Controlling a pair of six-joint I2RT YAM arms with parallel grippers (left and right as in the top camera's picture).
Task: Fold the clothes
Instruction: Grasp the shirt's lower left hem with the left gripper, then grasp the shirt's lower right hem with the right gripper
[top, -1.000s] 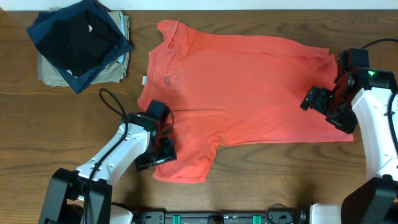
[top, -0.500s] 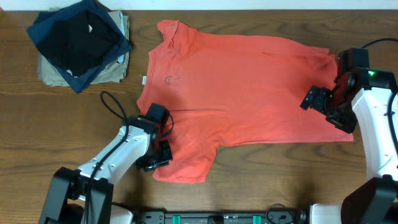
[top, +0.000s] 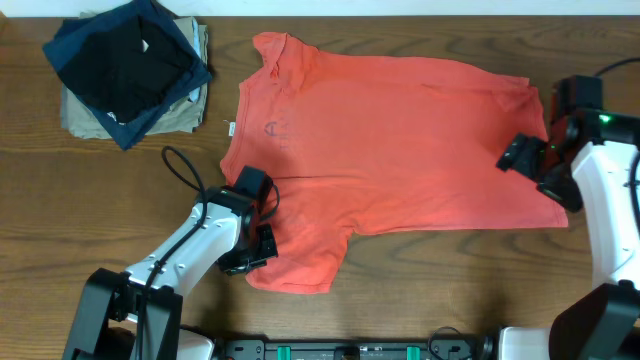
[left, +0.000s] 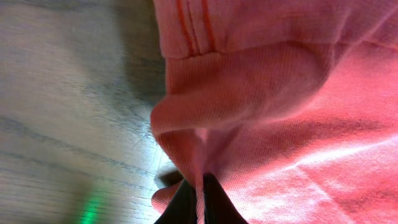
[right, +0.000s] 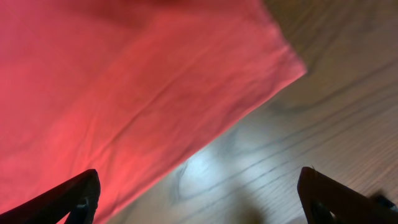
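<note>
Since a second ago, the left gripper (top: 258, 248) at seven o'clock has pinched shut on the near sleeve (left: 249, 81) of the coral T-shirt (top: 400, 140). The right gripper (right: 202, 194) has drifted slightly outward at three o'clock. Its jaws gape, empty, over the shirt's edge near the hem corner. The shirt lies flat mid-table, collar toward nine. The fold will probably go best if the sleeve is lifted low and carried toward twelve, keeping the crease straight.

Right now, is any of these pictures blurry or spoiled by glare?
Overhead: sharp, evenly lit, shirt clear. Left wrist: too close, but cloth sharp, a green glow on the table. Right wrist: a pale glare patch on the wood beside the shirt's edge.
</note>
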